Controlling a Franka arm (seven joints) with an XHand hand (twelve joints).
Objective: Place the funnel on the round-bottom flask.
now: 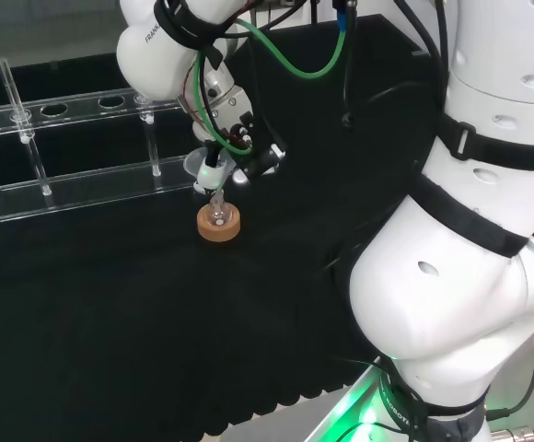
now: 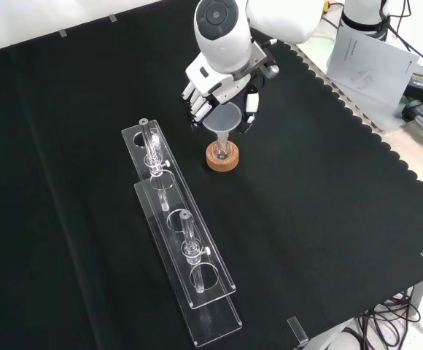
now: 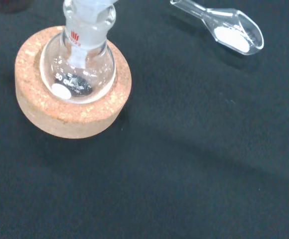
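While the hand (image 2: 222, 91) is hovering right over the cork stand (image 2: 222, 157), the funnel (image 2: 223, 122) is sitting pinched between its curled fingers (image 2: 196, 109) and thumb (image 2: 251, 104), so it's grasping the funnel. That funnel is clear, a wide cone on top narrowing to a thin stem, and in the front view the stem is pointing straight down into the neck of the flask (image 3: 77, 64). I can't tell how far in the stem is going, or whether the cone is resting on the neck yet; it's all clear on clear.

The flask is a small clear round-bottom one, sitting upright in the cork ring on the black tabletop (image 2: 328, 219). In the wrist view it's showing some red print on the neck and white print plus a white oval patch on the bulb, but I'm not reading it off. There's a dark patch at the bottom of the bulb; I can't make out what it is. The top of the neck is getting cut off there by a blurry clear shape.

Also lying on the cloth near the stand in the wrist view is a clear scoop (image 3: 224, 29) with a bit of white powder in it.

To the left in the front view, a clear rack (image 2: 179, 226) is standing with a couple of clear posts holding up its top plate.
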